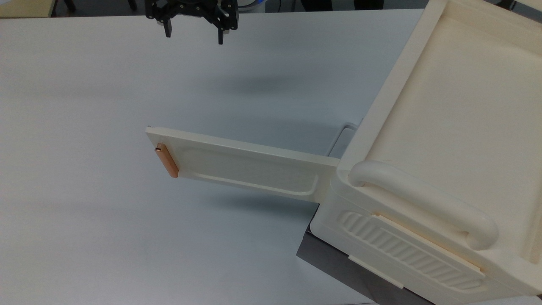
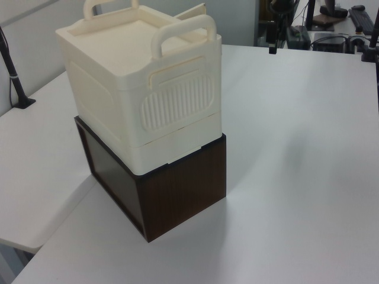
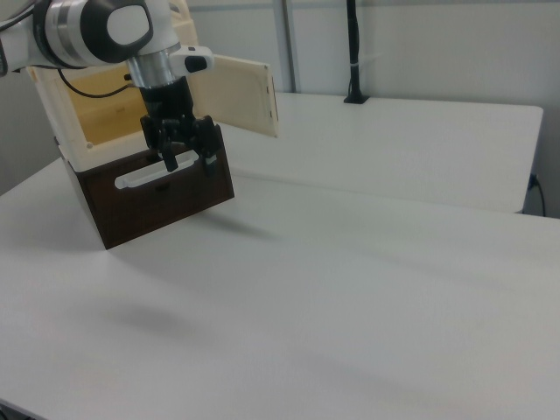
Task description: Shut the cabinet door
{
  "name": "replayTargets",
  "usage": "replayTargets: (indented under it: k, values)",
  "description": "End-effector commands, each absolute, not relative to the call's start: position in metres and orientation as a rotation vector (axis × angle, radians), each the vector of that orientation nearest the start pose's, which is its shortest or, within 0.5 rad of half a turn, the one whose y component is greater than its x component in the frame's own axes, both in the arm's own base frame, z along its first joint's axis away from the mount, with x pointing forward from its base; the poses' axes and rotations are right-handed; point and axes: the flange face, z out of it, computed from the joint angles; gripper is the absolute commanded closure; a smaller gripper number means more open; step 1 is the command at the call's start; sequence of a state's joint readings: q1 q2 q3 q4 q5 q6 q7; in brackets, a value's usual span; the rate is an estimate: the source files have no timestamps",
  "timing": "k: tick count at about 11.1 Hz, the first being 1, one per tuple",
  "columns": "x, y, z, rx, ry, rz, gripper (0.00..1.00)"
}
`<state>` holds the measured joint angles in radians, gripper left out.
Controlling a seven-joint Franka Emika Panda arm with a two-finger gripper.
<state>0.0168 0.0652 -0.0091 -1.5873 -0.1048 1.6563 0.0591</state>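
The cabinet door [image 1: 250,163] stands swung wide open, jutting from the corner of the cabinet [image 1: 457,140] out over the worktop [image 1: 84,212] toward the top view's left. It hangs from its hinge edge at the cabinet, so its free end floats above the worktop with nothing under it, and that far end carries the small copper-orange handle [image 1: 166,161]. In the right view the door shows as a pale panel angled out past the arm, with the open cavity of the cabinet behind it on the right view's left.

The cabinet sits raised on a dark brown box [image 2: 172,189] (which is probably why the door swings clear of the worktop rather than scraping it), and its thick tubular handle [image 1: 427,199] and ribbed side panel [image 1: 406,250] face the top view's lower edge.

The gripper [image 1: 194,36] hangs at the top view's upper edge, well apart from the door and touching nothing, its two fingers spread with only air between them. Closing has not begun. Since the door pivots at the cabinet, a push near the handle end would give the longest lever, so the likely next move is to bring the gripper against a face of the door out there and sweep the door round toward the cabinet.
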Motion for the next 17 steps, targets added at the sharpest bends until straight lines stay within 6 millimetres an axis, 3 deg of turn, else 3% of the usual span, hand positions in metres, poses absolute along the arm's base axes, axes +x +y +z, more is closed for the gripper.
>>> replayTargets:
  k: [1, 7, 8, 9, 12, 17]
  values:
    - [0.5737, -0.0108, 0.5902, -3.252, 0.108, -0.004, 0.0]
    - [0.5737, -0.0117, 0.5902, -3.253, 0.103, -0.004, 0.0]
    - [0.5742, -0.0117, 0.5894, -3.253, 0.093, -0.003, 0.05]
    - [0.5746, -0.0126, 0.5897, -3.253, 0.087, -0.008, 0.23]
    - [0.5755, -0.0108, 0.5881, -3.253, 0.082, -0.006, 0.96]
    - [0.5811, -0.0106, 0.5878, -3.253, 0.083, -0.025, 1.0]
